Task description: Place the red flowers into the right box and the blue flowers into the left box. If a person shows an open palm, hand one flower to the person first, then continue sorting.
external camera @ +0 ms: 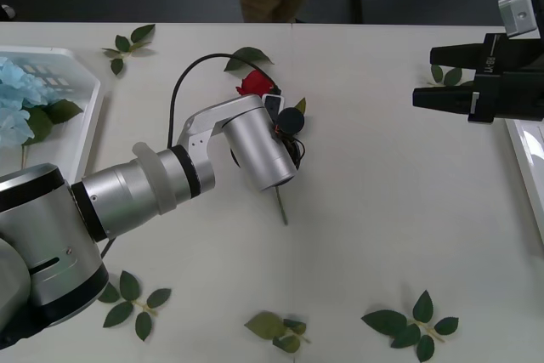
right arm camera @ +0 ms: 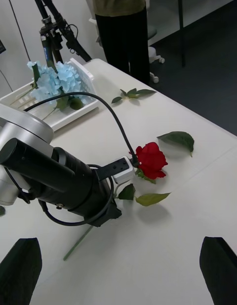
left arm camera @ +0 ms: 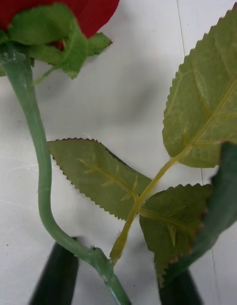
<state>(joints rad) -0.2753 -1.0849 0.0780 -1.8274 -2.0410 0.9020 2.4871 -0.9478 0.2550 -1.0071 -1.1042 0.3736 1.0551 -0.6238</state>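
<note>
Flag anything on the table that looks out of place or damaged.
Nothing looks damaged. Loose green leaf sprigs lie scattered over the table, apart from any flower. One red rose lies mid-table outside both boxes, the left hand down at its bent stem, fingers either side. The right hand hovers open.

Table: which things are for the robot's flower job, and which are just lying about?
Job: rose, blue flowers in left box, right box, left gripper at the rose's stem, right gripper idle near right box.
Lying about: leaf sprigs.
</note>
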